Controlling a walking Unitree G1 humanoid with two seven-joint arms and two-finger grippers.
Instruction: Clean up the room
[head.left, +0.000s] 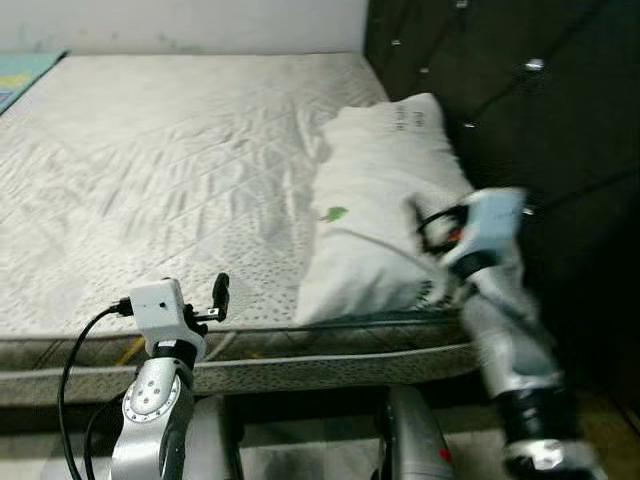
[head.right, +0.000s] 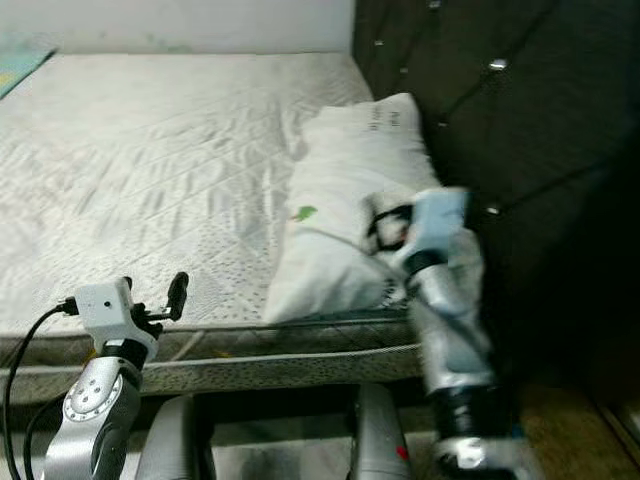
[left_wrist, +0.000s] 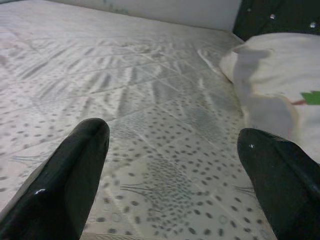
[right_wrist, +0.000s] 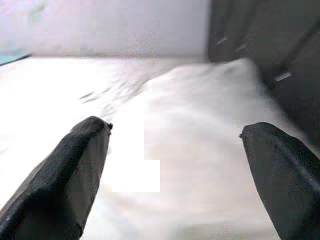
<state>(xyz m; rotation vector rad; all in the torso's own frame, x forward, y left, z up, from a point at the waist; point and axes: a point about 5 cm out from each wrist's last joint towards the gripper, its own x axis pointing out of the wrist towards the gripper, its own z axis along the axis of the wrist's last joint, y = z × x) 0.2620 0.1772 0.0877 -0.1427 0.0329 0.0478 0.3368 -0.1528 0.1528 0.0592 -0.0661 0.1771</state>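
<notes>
Pillow (head.left: 385, 205) lies at the right end of the mattress (head.left: 170, 160), its far side against the dark tufted headboard (head.left: 530, 110). It is white, with a small green mark on the side facing the mattress, and its near end reaches the mattress edge. The right gripper (right_wrist: 175, 150) is raised over that near end of the pillow; the right wrist view shows its two black fingers (right_wrist: 65, 175) spread wide apart with the pillow between and beyond them, nothing held. The arm is blurred in the head views. The left gripper (left_wrist: 175, 155) hovers low above the near edge of the mattress, well to the left of the pillow, its fingers (left_wrist: 70, 175) also spread wide and empty. A black cable (head.left: 75, 350) loops from the left wrist. A pale wall (head.left: 180, 25) runs behind the bed.
</notes>
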